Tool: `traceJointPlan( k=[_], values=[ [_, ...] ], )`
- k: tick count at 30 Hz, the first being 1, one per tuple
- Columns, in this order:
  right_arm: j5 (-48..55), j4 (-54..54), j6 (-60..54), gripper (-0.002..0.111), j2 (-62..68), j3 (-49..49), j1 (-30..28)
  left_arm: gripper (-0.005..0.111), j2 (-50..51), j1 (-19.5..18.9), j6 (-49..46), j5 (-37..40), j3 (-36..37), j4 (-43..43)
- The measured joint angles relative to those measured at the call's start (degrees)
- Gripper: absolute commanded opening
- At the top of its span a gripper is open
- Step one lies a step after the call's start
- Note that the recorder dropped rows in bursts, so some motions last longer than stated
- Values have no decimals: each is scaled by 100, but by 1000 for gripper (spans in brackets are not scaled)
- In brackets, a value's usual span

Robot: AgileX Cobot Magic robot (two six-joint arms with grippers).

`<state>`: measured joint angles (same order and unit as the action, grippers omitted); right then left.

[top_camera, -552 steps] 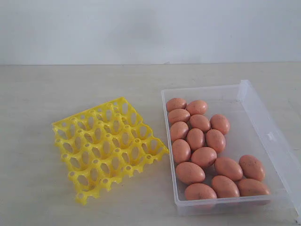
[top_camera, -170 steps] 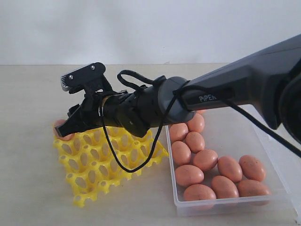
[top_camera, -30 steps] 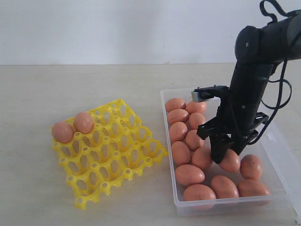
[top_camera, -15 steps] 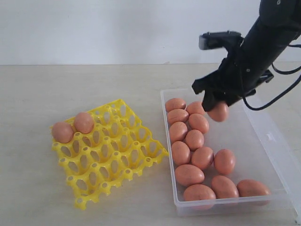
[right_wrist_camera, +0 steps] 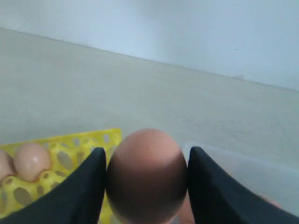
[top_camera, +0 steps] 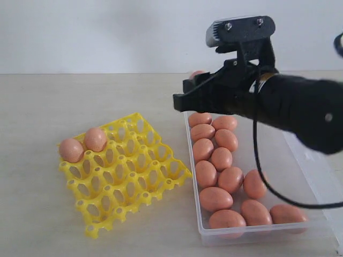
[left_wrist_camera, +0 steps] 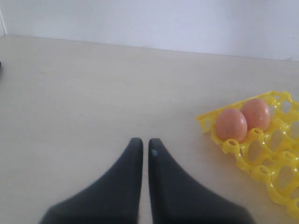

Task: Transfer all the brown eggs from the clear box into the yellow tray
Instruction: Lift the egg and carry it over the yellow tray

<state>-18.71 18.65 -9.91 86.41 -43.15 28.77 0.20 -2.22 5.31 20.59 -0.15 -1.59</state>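
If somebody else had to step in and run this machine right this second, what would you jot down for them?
Right gripper: shut on one egg, raised near the box's far corner on the tray side.
Left gripper: shut, empty, over bare table near the tray.
Tray: two eggs side by side in its far-left cells.
Box: thirteen eggs in view.
Done: two seated.
Left: seat the carried egg in a free cell, then move the rest.
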Motion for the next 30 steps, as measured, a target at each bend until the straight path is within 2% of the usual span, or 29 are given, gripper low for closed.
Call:
traceJointPlan(
  k=[4,7,9,14,16,21,25,30],
  values=[
    [-1192,-171,530,0,350,145,540,4,0,0,0,0,0,0],
    [-1783,-782,1606,0,844,107,646,4,0,0,0,0,0,0],
    [-1904,-1415,2470,0,1198,-64,646,4,0,0,0,0,0,0],
    [-2145,-3992,4741,0,2107,-1053,656,4,0,0,0,0,0,0],
    [-2191,-4464,5267,0,2399,-1559,659,4,0,0,0,0,0,0],
    [-1696,-4542,5578,0,2922,-2523,659,4,0,0,0,0,0,0],
    [-940,-4502,5523,0,3271,-2722,659,4,0,0,0,0,0,0],
    [-727,-3990,4576,0,3335,-2754,659,4,0,0,0,0,0,0]
  ],
)
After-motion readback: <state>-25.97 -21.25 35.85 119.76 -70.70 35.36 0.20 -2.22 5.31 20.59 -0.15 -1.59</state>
